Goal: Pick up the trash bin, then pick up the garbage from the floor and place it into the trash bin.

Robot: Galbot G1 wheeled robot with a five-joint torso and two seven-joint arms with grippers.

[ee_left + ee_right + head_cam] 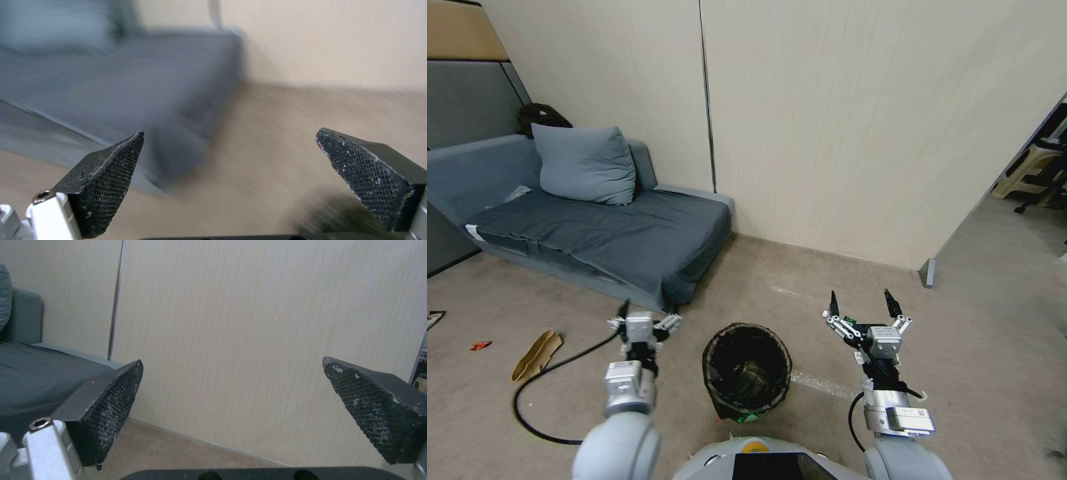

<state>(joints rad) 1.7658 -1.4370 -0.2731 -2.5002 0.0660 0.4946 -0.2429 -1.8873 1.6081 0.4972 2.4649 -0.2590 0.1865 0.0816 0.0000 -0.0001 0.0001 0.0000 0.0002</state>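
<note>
Between the two grippers, on the carpet, stands the trash bin. Left gripper and right gripper flank it, jaws spread wide, empty. To the left of the left jaws, a tan curled piece lies before the sofa.

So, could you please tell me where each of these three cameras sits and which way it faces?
Head view: on the robot's head, looking forward and down at the floor, the trash bin, the sofa and the wall; both arms show, the left gripper and the right gripper open.
Left wrist view: on the left wrist, facing the sofa's corner and the floor between its own fingertips.
Right wrist view: on the right wrist, facing the wall, between its own fingertips.
Shared: all three views show the sofa and the wall.
</note>
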